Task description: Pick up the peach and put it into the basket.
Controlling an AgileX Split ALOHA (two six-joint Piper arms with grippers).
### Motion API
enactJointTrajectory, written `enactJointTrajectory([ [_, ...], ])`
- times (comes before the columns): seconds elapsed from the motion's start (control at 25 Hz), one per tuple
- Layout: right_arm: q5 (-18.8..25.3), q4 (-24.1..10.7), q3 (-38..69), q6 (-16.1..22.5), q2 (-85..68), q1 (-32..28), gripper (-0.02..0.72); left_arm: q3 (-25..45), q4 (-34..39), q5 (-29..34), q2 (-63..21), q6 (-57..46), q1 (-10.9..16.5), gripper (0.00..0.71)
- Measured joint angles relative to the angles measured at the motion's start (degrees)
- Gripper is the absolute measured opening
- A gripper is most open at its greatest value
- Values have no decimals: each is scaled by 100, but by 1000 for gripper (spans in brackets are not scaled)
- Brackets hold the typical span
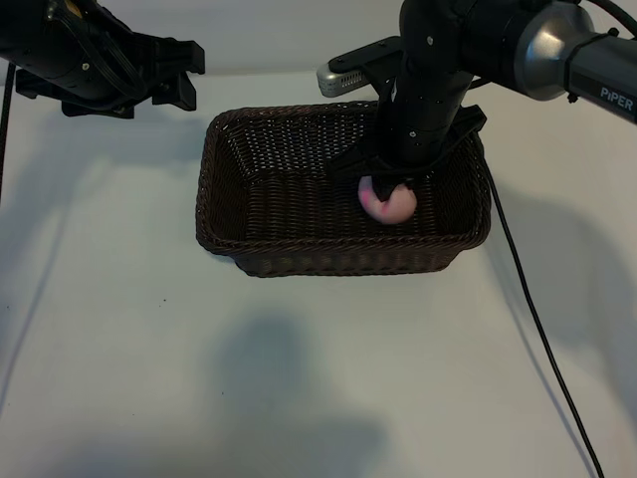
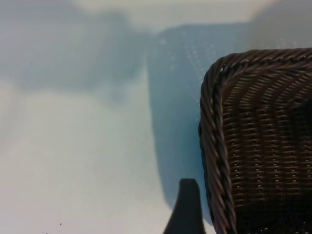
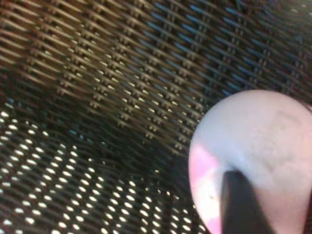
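The large rectangular dark-brown woven wicker basket [image 1: 249, 224] sits mid-tabletop [image 1: 129, 378]. Inside, by its right wall, lies the small round pale-pink peach [image 1: 390, 203], the right gripper [image 1: 388, 186] upon it, grip uncertain. At the far left edge, the left gripper [image 1: 184, 72] hangs spread, empty.

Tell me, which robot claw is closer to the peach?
Right. The right gripper is down inside the basket, right at the peach. The left gripper hangs outside, beyond the basket's far corner.
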Motion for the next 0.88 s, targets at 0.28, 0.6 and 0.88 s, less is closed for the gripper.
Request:
enactJointTrajectory([
  [0.28,429,0,-645,0,0,0,523,0,0,5,0,0,0,589],
  [0.6,881,-516,-700,42,-148,-83,503,0,0,5,0,-12,0,589],
  [0.88,1110,-639,-700,81,-738,-762,499,0,0,5,0,-12,0,589],
])
